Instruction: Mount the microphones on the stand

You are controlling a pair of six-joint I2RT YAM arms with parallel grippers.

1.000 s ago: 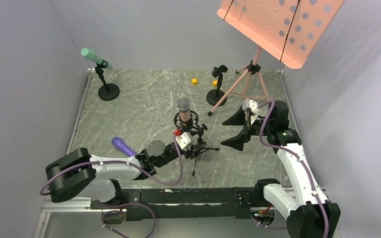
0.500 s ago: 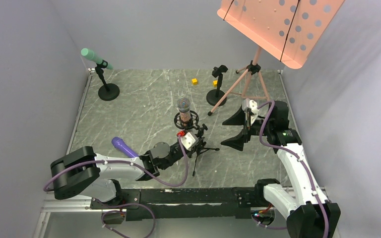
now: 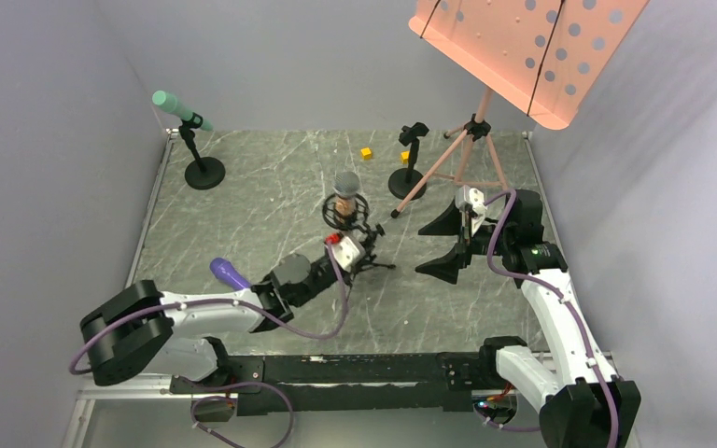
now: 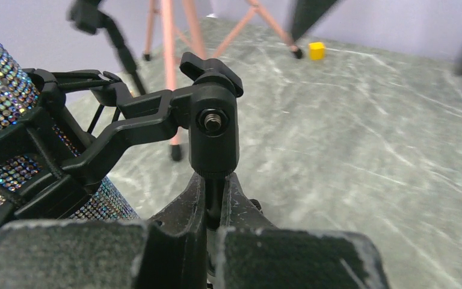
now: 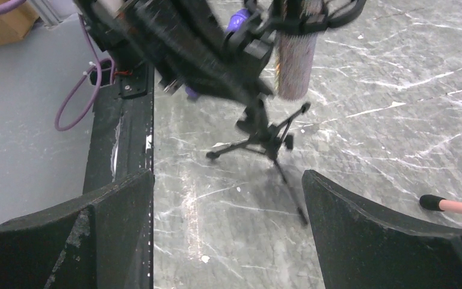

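Note:
A glittery pinkish microphone [image 3: 345, 189] with a silver mesh head sits in the black shock mount of a small tripod stand [image 3: 370, 261] at mid-table. My left gripper [image 3: 353, 254] is shut on that stand's thin post, just below its swivel joint [image 4: 213, 129]. The glittery microphone's body [image 4: 0, 78] shows at the left of the left wrist view. A teal microphone [image 3: 175, 105] is clipped to a round-base stand [image 3: 204, 174] at the back left. A purple microphone [image 3: 230, 274] lies on the table, partly behind my left arm. My right gripper [image 3: 450, 245] hangs open to the right of the tripod stand [image 5: 264, 135].
A second round-base stand [image 3: 411, 159] with a bare black clip is at the back centre. Beside it stands a pink music stand on a tripod [image 3: 471, 149], its tray overhead. Two yellow cubes [image 3: 366, 153] [image 3: 405, 157] lie near the back edge.
My left gripper has shut on the tripod stand's post. The stand with the glittery microphone has shifted a little toward the back. The right arm has not moved.

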